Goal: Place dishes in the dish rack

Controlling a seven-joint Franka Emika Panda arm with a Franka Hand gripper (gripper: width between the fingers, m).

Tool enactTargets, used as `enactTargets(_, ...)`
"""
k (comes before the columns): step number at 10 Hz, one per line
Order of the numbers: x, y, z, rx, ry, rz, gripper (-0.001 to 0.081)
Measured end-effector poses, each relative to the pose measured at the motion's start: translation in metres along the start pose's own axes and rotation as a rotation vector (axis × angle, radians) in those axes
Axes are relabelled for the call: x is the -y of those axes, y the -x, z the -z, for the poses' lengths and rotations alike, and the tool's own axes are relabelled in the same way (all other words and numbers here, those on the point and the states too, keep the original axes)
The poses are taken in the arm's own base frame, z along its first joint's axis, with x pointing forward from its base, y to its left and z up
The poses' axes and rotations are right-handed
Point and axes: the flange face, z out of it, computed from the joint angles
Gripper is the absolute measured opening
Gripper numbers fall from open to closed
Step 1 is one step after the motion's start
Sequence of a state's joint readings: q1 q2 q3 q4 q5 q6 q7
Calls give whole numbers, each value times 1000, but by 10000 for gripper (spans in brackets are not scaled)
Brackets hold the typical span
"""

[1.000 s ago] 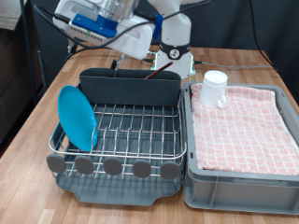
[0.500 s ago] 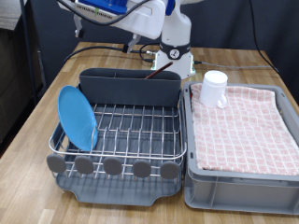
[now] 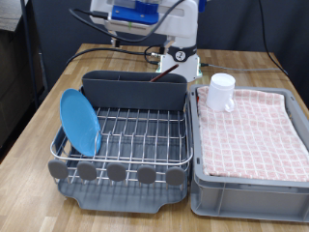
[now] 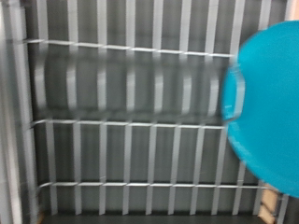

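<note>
The blue plate (image 3: 79,121) stands on edge in the left end of the dish rack (image 3: 135,130), leaning on the wires. In the wrist view the plate (image 4: 266,112) shows beside the rack's wire grid (image 4: 112,121), blurred. The white mug (image 3: 222,92) stands on the checked cloth in the grey bin. The gripper's hand (image 3: 140,14) hangs high above the rack's back compartment at the exterior view's top edge, clear of everything. Its fingers do not show in the wrist view. The wooden spoon's handle sticks up out of the back compartment.
The grey bin (image 3: 241,188) lined with pink-and-white checked cloth (image 3: 251,130) sits against the rack on the exterior view's right. The robot base (image 3: 179,53) and cables stand behind the rack. Wooden table (image 3: 39,126) shows to the left.
The arm has lifted and swung towards the exterior view's right, from above the rack's left side to high over its back compartment. Plate and mug have not moved.
</note>
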State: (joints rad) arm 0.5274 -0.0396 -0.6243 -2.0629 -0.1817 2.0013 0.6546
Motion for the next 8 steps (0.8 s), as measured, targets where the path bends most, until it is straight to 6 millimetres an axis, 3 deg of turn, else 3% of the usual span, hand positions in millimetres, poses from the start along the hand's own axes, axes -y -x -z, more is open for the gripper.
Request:
enactTargets(5, 48, 73, -4, 86, -84, 148, 802)
enactTargets(8, 73, 117, -6, 33, -65, 258, 802)
